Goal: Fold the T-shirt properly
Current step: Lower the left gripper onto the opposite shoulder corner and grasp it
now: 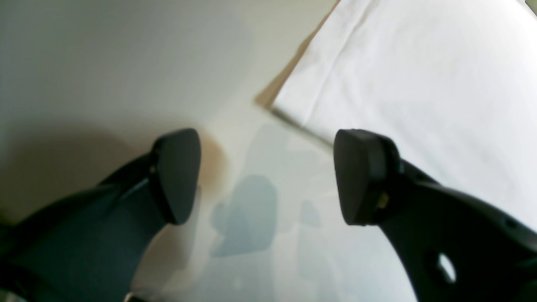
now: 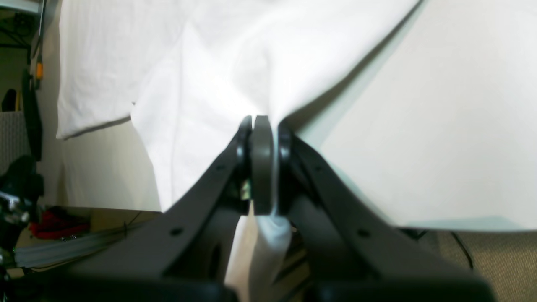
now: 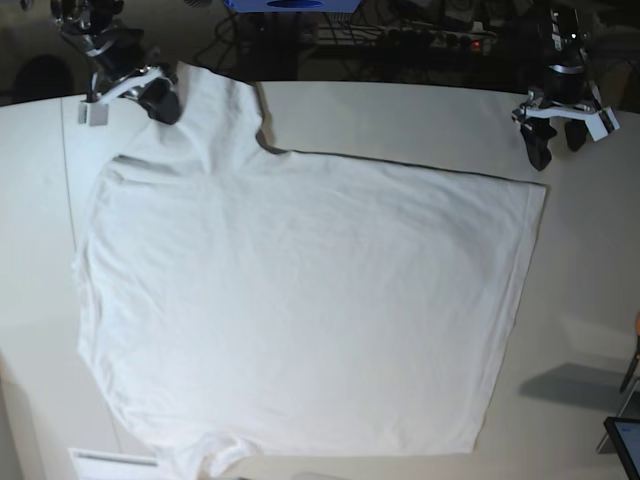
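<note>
The white T-shirt (image 3: 300,300) lies spread flat over most of the table, with one sleeve reaching toward the far left corner. That sleeve is pinched by my right gripper (image 3: 160,100), which is shut on the fabric; in the right wrist view the T-shirt (image 2: 201,84) rises in a taut fold into the closed right gripper (image 2: 262,121). At the far right my left gripper (image 3: 557,145) hangs open just beyond the shirt's corner. In the left wrist view the left gripper (image 1: 270,176) holds nothing, and the T-shirt (image 1: 419,84) corner lies flat beyond its right finger.
The off-white table (image 3: 400,115) ends in a back edge, with cables and a power strip (image 3: 400,35) behind it. A small white paper label (image 3: 115,462) lies at the front left. A dark stand (image 3: 625,440) intrudes at the lower right.
</note>
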Robot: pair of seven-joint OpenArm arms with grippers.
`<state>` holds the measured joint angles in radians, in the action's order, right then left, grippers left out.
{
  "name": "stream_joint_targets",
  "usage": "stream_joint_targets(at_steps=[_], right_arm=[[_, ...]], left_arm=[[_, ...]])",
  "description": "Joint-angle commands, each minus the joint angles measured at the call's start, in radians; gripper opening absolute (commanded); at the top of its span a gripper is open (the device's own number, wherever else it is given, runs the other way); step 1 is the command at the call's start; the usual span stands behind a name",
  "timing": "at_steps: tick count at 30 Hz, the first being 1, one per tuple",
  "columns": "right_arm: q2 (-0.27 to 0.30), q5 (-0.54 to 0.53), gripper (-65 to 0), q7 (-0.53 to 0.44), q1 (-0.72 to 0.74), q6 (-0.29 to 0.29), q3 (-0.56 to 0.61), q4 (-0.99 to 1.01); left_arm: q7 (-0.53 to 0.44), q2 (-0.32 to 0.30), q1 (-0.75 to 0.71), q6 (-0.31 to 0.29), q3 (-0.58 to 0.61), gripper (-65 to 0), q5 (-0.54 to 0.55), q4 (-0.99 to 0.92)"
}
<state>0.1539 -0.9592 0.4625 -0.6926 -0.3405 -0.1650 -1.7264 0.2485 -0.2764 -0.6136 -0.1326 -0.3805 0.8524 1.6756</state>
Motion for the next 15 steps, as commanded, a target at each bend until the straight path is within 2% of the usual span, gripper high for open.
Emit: stream_joint_targets(at_steps=[1,9,12,15], right_arm=[[0.008,-0.011,-64.6,-0.015,-0.006,-0.015,-0.001,-0.014],[0.009,-0.010,-64.6,-0.015,-0.006,-0.016,-0.001,-0.014],[0.009,-0.010,-64.7,-0.015,-0.005,-0.016,-0.001,-0.014],[0.009,-0.010,-64.7,-0.015,-0.005,-0.016,-0.001,-0.014]], left_arm=[[0.002,-0.016,0.016,-0.006,-0.022,-18.8,0.024,0.005],[0.153,-0.019,0.126,-0.006,-0.059,-19.0,0.242,-0.093],[0.196,-0.017,0.165,-0.009,-0.050,-19.0,0.256,-0.141],[0.226,-0.013,0.195,-0.051,-0.048,-19.0,0.262,-0.185]])
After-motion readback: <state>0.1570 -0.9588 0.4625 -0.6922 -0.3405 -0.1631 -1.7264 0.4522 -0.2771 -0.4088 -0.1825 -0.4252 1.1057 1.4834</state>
